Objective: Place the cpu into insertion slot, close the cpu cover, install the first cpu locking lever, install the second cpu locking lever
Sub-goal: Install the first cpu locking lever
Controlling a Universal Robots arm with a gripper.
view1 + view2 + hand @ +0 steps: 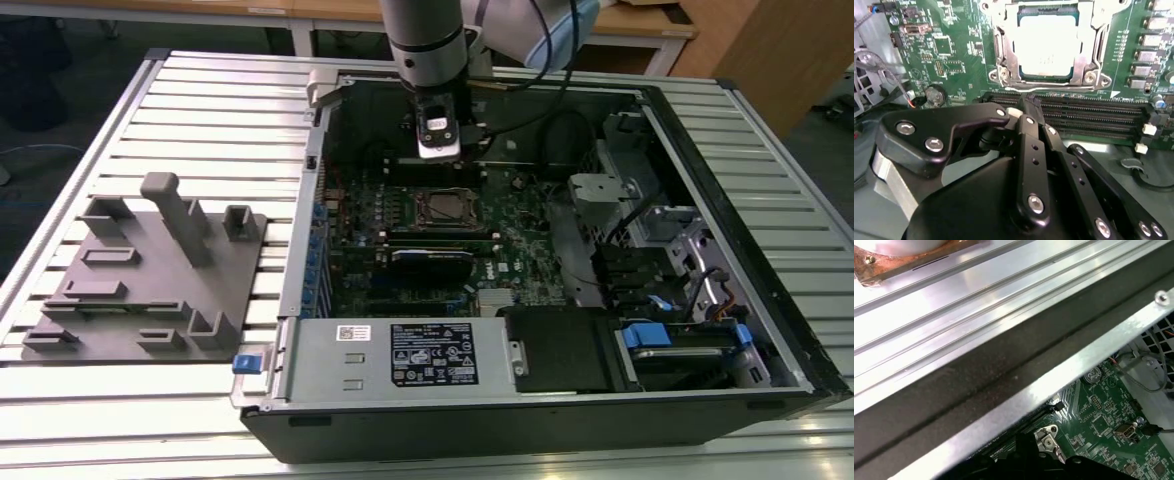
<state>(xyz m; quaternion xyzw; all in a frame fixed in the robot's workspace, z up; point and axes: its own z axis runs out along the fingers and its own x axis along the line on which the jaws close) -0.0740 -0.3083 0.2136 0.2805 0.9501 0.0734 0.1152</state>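
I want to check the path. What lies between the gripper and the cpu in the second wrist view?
In the second wrist view, long black memory slots lie between the gripper and the cpu.

In the second wrist view, the cpu (1046, 46) is sitting in the insertion slot (1004, 50), with the cpu cover (1094, 15) lying over its edges. The gripper (1029, 106), fingers together, is hanging beside 4 long black memory slots (1094, 117).

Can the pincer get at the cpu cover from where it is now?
Probably yes. In the second wrist view the pincer sits over the memory slots beside the cpu cover, which lies flat around the cpu, with nothing standing between them.
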